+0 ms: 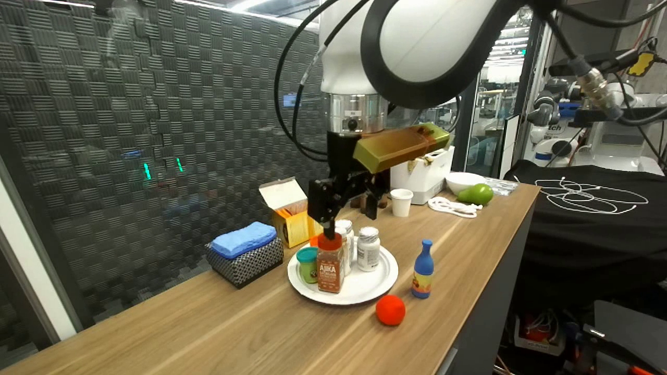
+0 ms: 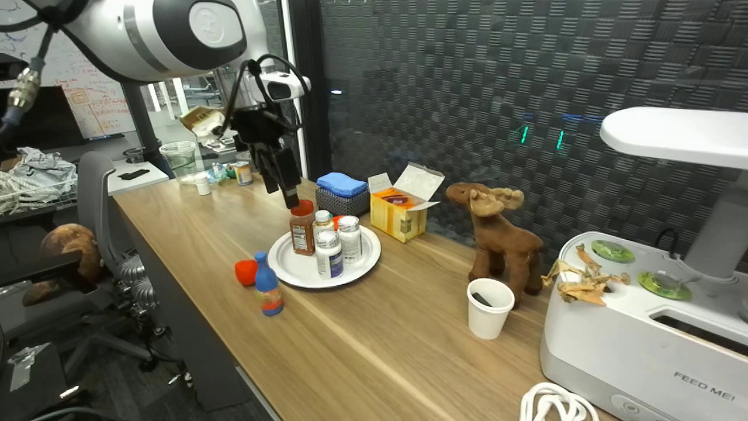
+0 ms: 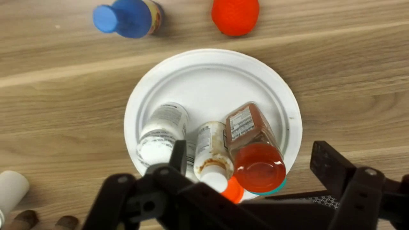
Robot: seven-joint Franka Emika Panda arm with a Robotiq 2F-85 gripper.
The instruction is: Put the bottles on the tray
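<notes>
While my gripper point(image 3: 250, 154) is hanging with jaws spread wide above the red-capped jar point(image 1: 330, 264), that jar is standing on the tray point(image 3: 207, 89) among other bottles point(image 2: 350, 240); I'm judging its placing finished. The blue bottle point(image 1: 422, 270) is standing off the tray, nearer the long free edge of the desk point(image 1: 234, 328). My next move is calling for a clear lift, then reaching for it.
</notes>
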